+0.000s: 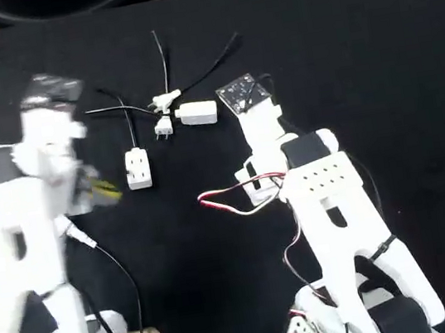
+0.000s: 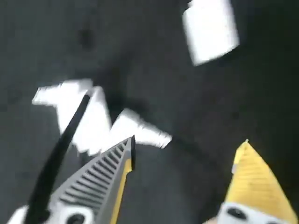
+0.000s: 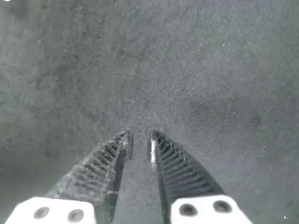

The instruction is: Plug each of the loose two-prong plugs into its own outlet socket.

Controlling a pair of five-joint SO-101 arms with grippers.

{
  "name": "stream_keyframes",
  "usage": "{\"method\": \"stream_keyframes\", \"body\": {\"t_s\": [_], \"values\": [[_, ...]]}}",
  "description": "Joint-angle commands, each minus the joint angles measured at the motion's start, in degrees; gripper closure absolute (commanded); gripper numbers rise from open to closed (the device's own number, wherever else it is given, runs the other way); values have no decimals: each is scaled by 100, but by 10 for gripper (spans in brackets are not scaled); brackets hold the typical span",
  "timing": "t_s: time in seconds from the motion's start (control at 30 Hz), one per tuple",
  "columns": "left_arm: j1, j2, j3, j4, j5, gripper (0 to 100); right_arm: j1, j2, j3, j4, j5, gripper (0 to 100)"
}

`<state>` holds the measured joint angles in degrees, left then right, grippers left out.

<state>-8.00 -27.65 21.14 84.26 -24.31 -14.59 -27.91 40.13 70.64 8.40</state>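
Nothing's plugged in yet: both plugs [image 1: 163, 102] lie loose by the sockets [image 1: 196, 113], your left gripper [image 2: 189, 142] gaping empty, your right gripper [image 3: 140, 135] nearly closed on nothing.

Blur smears the left arm [image 1: 43, 172] in the high view, leaving its outline soft. In the left wrist view the white plugs [image 2: 98, 121] streak into jagged shapes, prongs unreadable, and an outlet socket [image 2: 210, 32] runs off the picture's edge, its face indistinct.
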Motion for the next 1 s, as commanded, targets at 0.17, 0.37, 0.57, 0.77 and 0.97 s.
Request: {"method": "stream_keyframes", "body": {"t_s": [0.17, 0.37, 0.57, 0.77, 0.97], "values": [[1015, 624, 1886, -4035, 1618, 664, 70, 13, -13, -70, -53, 939], [989, 2831, 954, -4519, 2198, 668, 70, 13, -13, -70, -53, 939], [708, 3807, -409, -3130, 2171, 734, 79, 13, -13, -70, -53, 939], [664, 3789, -646, -2259, 1934, 936, 79, 13, -13, -70, -53, 939], [681, 3182, -514, -1503, 1231, 973, 79, 13, -13, -70, -53, 939]]}}
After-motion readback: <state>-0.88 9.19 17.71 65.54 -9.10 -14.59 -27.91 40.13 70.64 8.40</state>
